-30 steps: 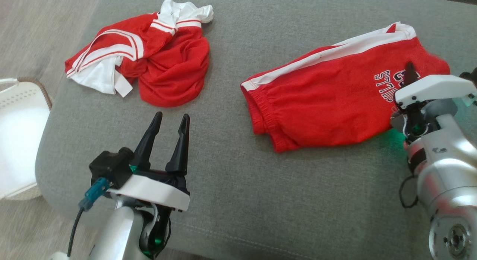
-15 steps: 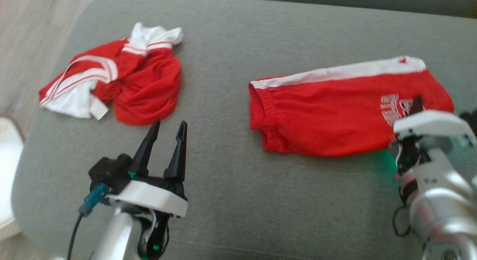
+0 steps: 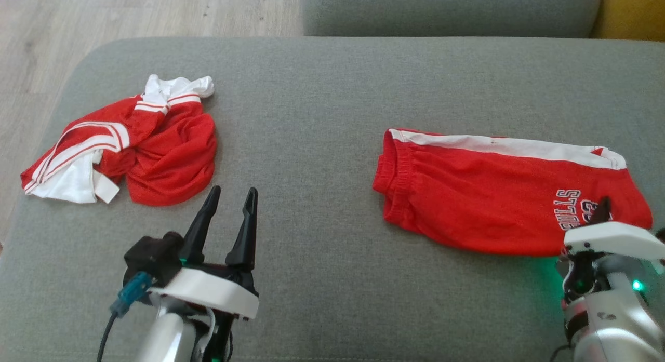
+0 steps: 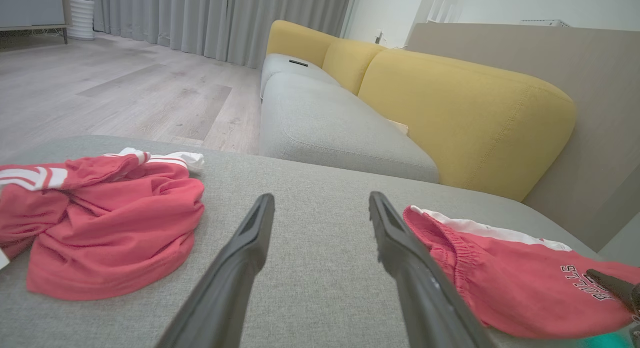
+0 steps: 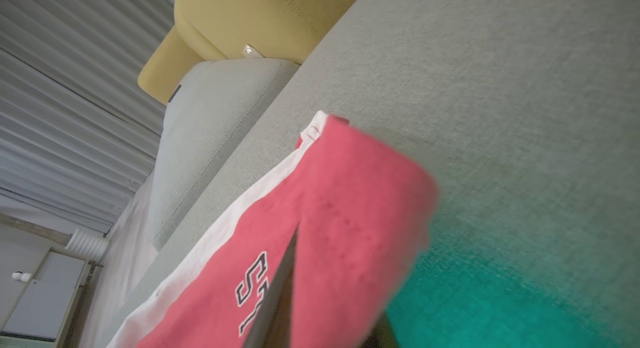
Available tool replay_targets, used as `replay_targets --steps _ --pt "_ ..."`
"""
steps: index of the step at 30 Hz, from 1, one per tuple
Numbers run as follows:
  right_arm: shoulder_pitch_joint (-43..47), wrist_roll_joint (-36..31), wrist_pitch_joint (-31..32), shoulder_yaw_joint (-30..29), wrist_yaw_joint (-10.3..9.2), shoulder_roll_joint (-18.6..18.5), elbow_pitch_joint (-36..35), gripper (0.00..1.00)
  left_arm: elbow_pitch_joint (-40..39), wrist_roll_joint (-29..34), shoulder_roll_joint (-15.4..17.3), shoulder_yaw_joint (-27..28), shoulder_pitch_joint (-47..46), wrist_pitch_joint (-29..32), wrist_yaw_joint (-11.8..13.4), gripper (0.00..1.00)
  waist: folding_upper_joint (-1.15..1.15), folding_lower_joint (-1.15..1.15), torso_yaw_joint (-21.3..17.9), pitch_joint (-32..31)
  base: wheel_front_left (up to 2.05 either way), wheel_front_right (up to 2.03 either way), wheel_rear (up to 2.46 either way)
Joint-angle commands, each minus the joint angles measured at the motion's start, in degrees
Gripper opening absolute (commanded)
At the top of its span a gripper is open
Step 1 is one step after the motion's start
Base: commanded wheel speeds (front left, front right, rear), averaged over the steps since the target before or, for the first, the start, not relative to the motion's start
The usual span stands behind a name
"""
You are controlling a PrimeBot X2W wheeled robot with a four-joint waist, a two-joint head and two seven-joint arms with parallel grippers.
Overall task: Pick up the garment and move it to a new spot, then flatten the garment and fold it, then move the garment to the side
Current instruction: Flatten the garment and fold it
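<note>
A home living room: a yellow-backed sofa [image 4: 465, 113], long grey curtains [image 4: 200, 18] and a wood-plank floor [image 4: 125, 88].

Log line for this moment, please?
phase: grasp | right gripper: shut on folded red shorts, lettered end | left gripper: open, above cushion | crumpled red-white garment: untouched, left

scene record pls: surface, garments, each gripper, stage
surface: grey cushion, wood floor beyond it
garment A: red shorts, lying flat and apparently folded, white stripe along the far edge, on the robot's right
garment B: crumpled red-and-white garment, on the robot's left
left gripper: open, over bare cushion, touching neither garment
right gripper: shut on the red shorts at their near right end, by the lettering
stage: probably gripped for moving aside
</note>
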Motion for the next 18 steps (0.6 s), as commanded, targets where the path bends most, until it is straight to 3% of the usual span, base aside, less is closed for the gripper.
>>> replay_targets --steps 1,10,18 --pt "-2.11 0.71 -0.62 2.56 0.28 0.57 -2.55 0.00 -1.55 0.47 0.14 1.79 -0.69 -0.70 -0.43 1.00 0.00 0.01 0.14 -0.22 0.00 0.00 0.00" --pt "-1.78 3.73 -0.63 7.98 0.28 0.59 -5.24 0.00 -1.26 0.75 0.14 1.87 -0.16 -0.70 -0.60 1.00 0.00 0.01 1.48 -1.07 0.00 0.00 0.00" --pt "-0.67 12.88 -0.63 22.92 0.28 0.59 -10.80 0.00 -1.00 0.75 0.14 1.78 0.24 -0.70 -0.60 1.00 0.00 0.01 3.18 -2.01 0.00 0.00 0.00"
